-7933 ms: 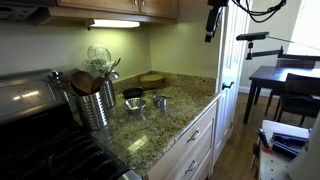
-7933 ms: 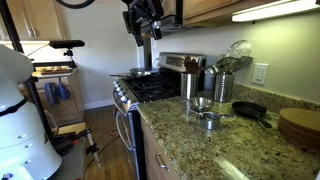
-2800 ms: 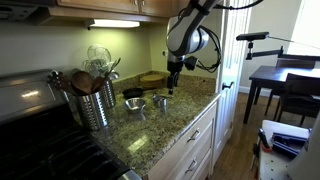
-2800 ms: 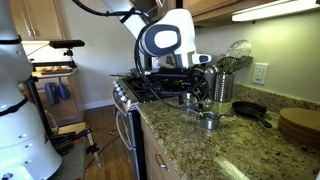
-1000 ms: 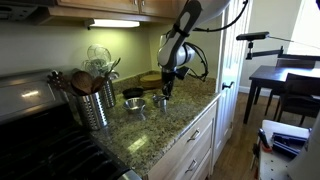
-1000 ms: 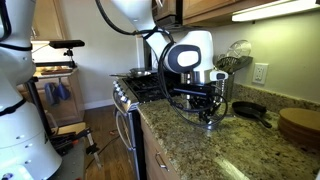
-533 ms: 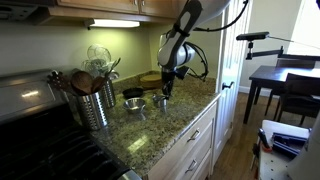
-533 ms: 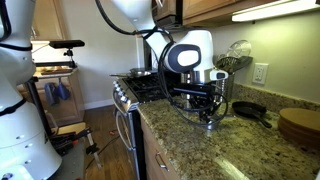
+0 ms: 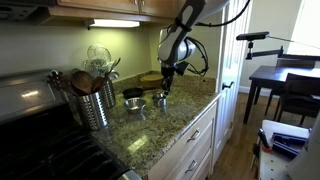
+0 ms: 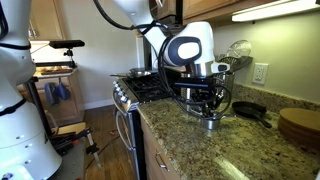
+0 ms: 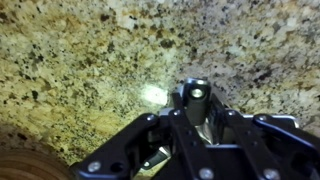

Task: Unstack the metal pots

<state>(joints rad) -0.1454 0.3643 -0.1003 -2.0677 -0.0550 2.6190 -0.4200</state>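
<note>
Small shiny steel pots (image 9: pixel 158 102) sit on a granite counter (image 9: pixel 188 113), at six o'clock below the tool (image 9: pixel 164 90). Its jaws are partly closed, most likely on a pot. Pots likely light, rigid, slippery; pinch a rim.

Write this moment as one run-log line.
gripper: low over metal pots | jaws: partly closed, most likely on a pot | pots: on granite counter, near dark pan
</note>
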